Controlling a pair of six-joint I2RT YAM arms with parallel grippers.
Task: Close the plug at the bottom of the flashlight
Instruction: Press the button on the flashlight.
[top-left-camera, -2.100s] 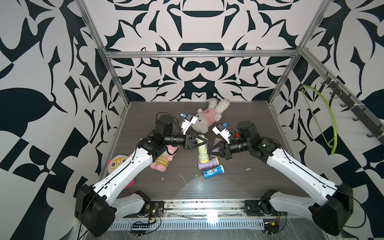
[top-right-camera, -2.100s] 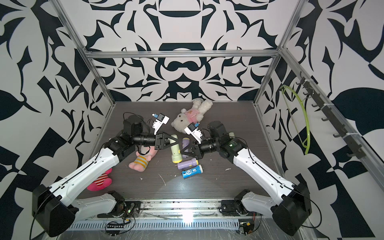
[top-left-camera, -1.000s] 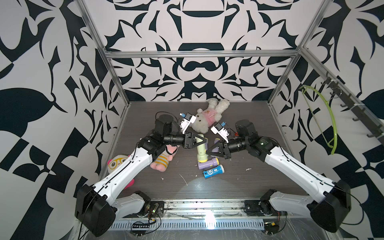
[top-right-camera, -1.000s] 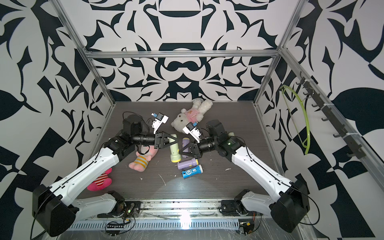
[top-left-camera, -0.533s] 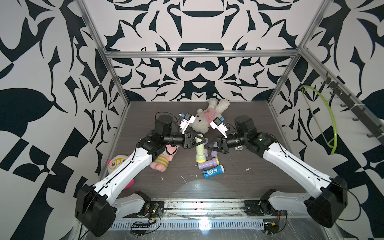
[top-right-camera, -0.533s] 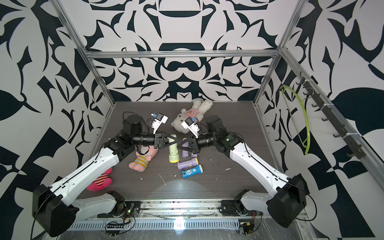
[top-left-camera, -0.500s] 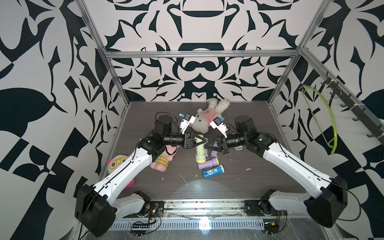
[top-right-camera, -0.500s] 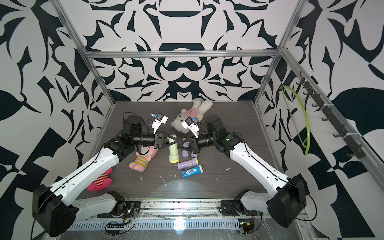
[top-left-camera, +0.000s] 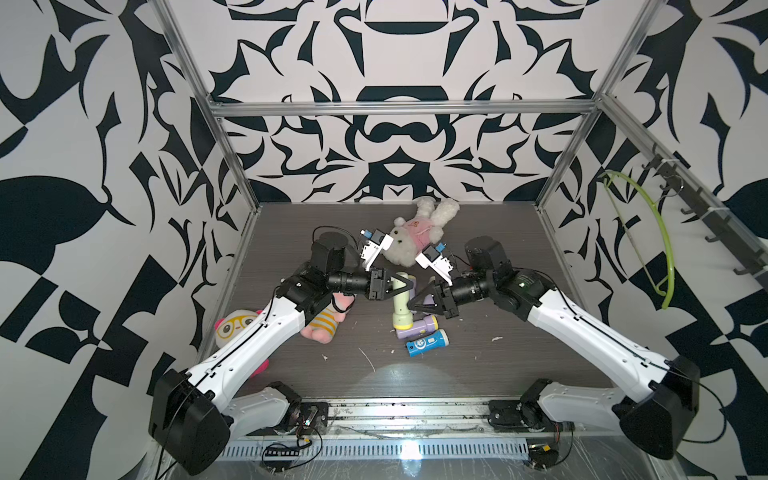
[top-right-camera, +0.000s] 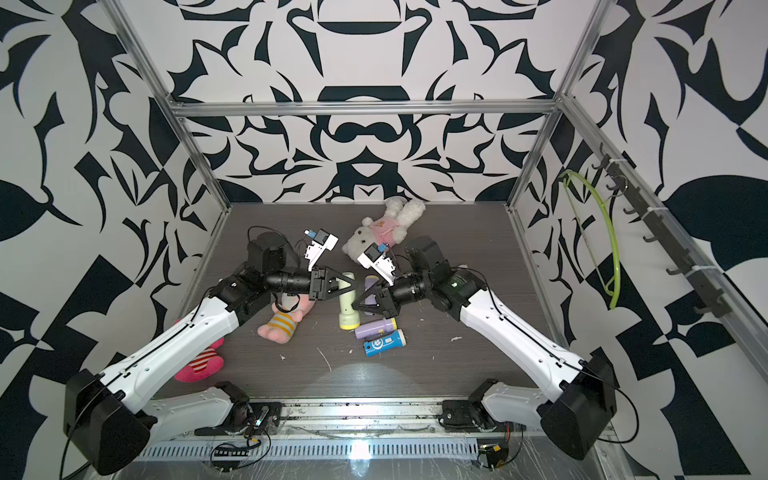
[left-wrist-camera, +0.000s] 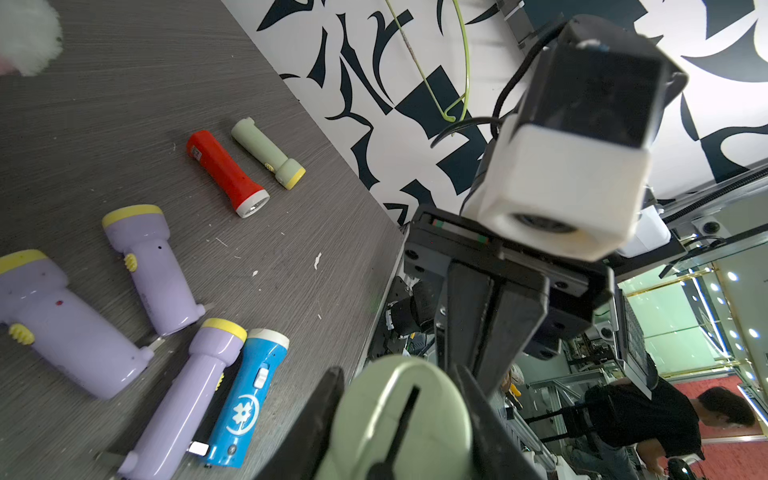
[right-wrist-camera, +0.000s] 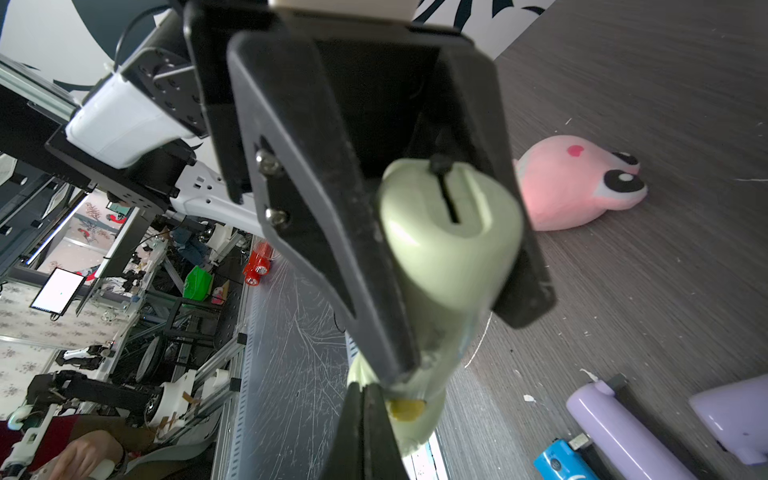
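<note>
Two claws: left claw (top-left-camera: 401, 286) clamps the green flashlight (top-left-camera: 400, 311) steady so the closed, empty right claw (top-left-camera: 414, 306) can press its plug (right-wrist-camera: 448, 198).

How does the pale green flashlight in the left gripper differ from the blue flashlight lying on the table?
The green flashlight is clamped near its tail by the left gripper, held tail up and head down; the blue flashlight lies flat on the table with no gripper on it. The green flashlight is pale green; the blue flashlight bears a white emblem and a white head rim. Both are small plastic flashlights.
</note>
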